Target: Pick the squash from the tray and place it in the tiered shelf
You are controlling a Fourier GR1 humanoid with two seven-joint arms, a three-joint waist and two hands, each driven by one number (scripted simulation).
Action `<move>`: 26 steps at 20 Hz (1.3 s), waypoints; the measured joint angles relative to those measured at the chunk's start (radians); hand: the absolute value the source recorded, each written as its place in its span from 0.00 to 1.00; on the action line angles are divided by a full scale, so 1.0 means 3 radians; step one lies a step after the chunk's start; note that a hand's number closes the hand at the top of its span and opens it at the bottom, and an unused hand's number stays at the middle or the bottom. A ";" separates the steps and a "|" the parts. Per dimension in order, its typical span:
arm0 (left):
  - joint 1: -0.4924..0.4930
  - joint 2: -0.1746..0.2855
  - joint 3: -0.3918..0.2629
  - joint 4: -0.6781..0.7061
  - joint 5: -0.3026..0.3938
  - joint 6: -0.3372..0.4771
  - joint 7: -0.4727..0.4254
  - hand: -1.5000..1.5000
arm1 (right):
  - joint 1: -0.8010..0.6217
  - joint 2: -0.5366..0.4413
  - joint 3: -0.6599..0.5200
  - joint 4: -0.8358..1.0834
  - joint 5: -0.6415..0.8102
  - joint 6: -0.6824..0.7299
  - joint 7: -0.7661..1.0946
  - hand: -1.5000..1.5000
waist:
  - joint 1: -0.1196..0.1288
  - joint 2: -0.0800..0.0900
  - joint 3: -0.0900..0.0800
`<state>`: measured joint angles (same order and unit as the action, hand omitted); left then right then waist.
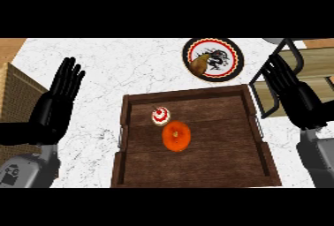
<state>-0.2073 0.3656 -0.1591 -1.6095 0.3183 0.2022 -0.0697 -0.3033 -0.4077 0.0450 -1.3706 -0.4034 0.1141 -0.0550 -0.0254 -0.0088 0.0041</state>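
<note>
First, lower the right robot hand (295, 95), open and straight-fingered like the left robot hand (55, 103), onto the orange squash (176, 136) mid-way in the tray (215, 163); curl round its sides, avoid the red-and-white item (160, 115) just beside it, then lift toward the tiered shelf (316, 66).

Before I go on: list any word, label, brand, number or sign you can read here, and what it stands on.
No readable text anywhere in the head view.
plate: a black, red and white figure pattern, no letters.
left forearm: a small dark mark, too blurred to read.
tray, squash, tiered shelf: no markings visible.
</note>
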 measured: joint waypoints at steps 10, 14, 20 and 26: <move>0.0170 0.0266 -0.0026 0.0038 -0.0145 -0.0069 0.0407 0.50 | -0.0382 -0.0047 0.0223 -0.0404 0.0778 -0.0729 0.0445 0.00 | 0.0080 -0.0002 -0.0031; 0.0283 0.0293 -0.0023 0.0008 -0.0156 -0.0118 0.0492 0.50 | -0.0193 0.0159 0.0609 -0.0753 0.1020 -0.0936 0.0905 0.00 | 0.0075 0.0005 -0.0018; 0.0371 0.0268 0.0033 -0.0045 -0.0221 -0.0169 0.0551 0.50 | 0.0119 0.0101 0.0930 -0.1565 0.1192 -0.0796 0.1428 0.00 | 0.0066 0.0014 -0.0016; 0.0376 0.0223 0.0054 -0.0115 -0.0262 -0.0187 0.0658 0.50 | -0.0042 -0.0191 0.1025 -0.2117 0.1444 -0.0559 0.2234 0.00 | 0.0074 0.0013 -0.0017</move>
<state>-0.0946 0.4324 -0.1429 -1.6440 0.2398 0.1461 0.1276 -0.3158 -0.4650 0.3525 -2.0056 0.0298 -0.0536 0.6150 -0.0032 -0.0048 -0.0011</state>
